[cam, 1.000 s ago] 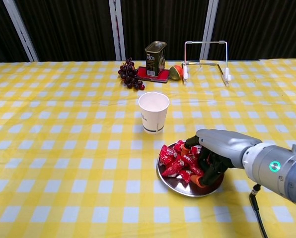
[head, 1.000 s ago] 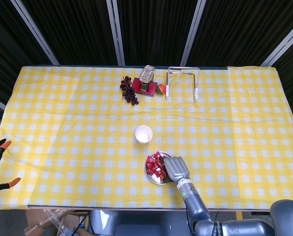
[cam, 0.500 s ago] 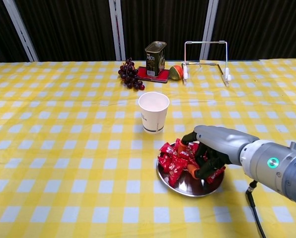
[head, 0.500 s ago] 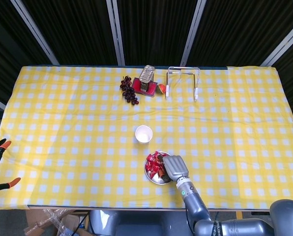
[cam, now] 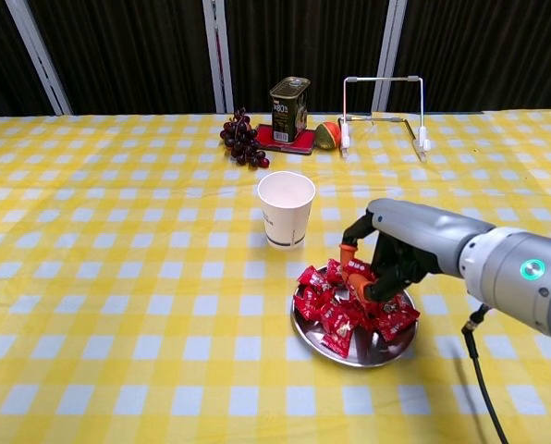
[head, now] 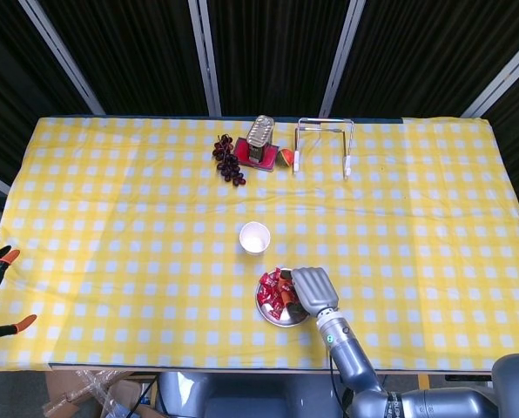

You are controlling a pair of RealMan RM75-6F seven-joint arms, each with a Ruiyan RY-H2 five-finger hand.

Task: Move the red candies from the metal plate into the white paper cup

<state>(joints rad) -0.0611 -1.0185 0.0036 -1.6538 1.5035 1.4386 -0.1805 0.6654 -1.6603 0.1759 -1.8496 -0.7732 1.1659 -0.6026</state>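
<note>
Fingers (cam: 361, 277) pinching candy (cam: 358, 269), chest view only.

Lighting is bright and pretty even in both views, looks like it comes from overhead. The yellow checked tablecloth (cam: 118, 277) is evenly lit edge to edge, while the backdrop behind the far edge stays nearly black. Shadows are soft and short: a faint one under the paper cup (cam: 286, 209) and the right hand (cam: 386, 259). The metal plate (cam: 349, 353) throws a mild shine, no harsh glare. Everything is sharp, no motion blur. The head view bends the table's edges a bit.
</note>
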